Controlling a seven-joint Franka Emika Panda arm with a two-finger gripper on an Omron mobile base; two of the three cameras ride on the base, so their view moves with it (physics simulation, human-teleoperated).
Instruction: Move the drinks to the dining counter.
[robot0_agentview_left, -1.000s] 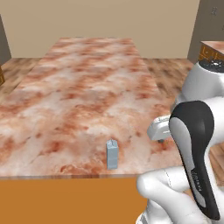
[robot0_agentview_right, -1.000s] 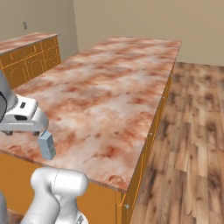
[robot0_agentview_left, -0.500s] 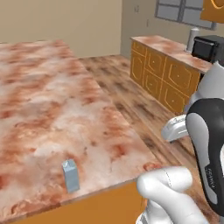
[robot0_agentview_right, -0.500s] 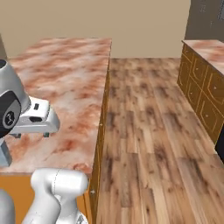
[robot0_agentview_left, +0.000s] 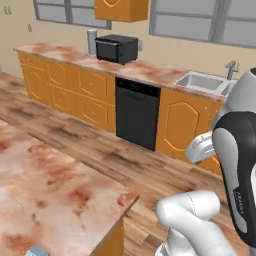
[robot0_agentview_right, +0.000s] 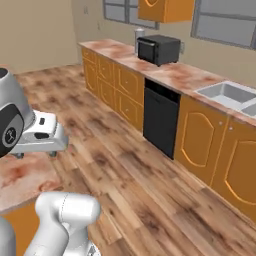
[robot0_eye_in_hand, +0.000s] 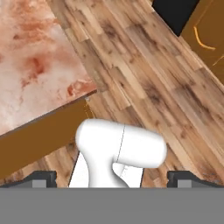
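Observation:
The dining counter (robot0_agentview_left: 50, 195), a reddish-pink marble slab on orange cabinets, fills the lower left of the left base view. One of its corners shows in the right base view (robot0_agentview_right: 20, 177) and in the hand view (robot0_eye_in_hand: 35, 57). At the bottom edge of the left base view, the top of a grey-blue carton (robot0_agentview_left: 37, 252) peeks up from the slab. My gripper (robot0_eye_in_hand: 113, 178) is open and empty, its two dark fingertips (robot0_eye_in_hand: 43, 177) wide apart. It hangs over the wooden floor beside the counter's corner.
Along the far wall runs a marble counter on orange cabinets with a sink (robot0_agentview_left: 207, 80), a black microwave (robot0_agentview_left: 116, 48) and a black dishwasher (robot0_agentview_left: 137, 112). The sink (robot0_agentview_right: 227, 95) and microwave (robot0_agentview_right: 159, 49) also appear from the right. Wooden floor (robot0_agentview_right: 150, 185) lies between.
The whole picture has swung as the base turned. The island slid to the lower left, and the wall counter with sink and microwave came into view. The gripper stays open.

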